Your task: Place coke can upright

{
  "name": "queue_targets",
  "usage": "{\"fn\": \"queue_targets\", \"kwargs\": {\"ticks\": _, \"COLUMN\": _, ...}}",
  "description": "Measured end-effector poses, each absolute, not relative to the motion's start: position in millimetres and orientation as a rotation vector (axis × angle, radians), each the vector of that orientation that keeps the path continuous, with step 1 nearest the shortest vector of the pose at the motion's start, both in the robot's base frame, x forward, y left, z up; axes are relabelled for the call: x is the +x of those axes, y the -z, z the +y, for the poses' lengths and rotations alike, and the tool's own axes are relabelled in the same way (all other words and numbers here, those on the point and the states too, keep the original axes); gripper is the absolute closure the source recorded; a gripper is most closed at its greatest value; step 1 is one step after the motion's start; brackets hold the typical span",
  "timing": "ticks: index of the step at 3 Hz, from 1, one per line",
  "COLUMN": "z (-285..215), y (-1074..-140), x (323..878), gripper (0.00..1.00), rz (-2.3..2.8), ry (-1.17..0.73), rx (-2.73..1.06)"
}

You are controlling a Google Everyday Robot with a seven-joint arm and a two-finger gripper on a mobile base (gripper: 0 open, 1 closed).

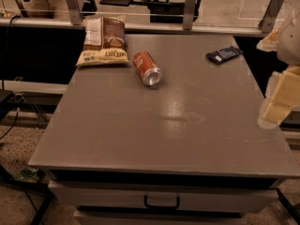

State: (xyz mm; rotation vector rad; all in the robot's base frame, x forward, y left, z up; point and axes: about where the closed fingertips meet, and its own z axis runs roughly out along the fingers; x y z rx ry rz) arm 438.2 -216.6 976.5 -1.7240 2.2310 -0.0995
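Big gray table (154,125) w/ a drawer (161,198) under the front. The drawer has a dark handle (161,203) in the mid. A brown & cream chip bag (103,41) lies flat at the back L of the top. A flat dark blue packet (224,55) lies at the back R, well apart from the bag. Metal posts (190,6) stand behind the table. Black wires (10,125) run on the floor at L. The gripper (279,102) is by the table's R edge.

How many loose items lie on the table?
3: coke can on its side, far centre; chip bag, far left; dark blue packet, far right. The pincer hangs by the table's right edge; none look hidden.
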Motion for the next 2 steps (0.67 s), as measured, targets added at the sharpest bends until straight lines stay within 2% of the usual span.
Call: {"fn": "queue_targets", "kwargs": {"ticks": 2, "z": -206.5, "y": -983.9, "x": 454.1, "gripper": 0.0, "rz": 2.225, "ry": 0.048, "rx": -1.717}}
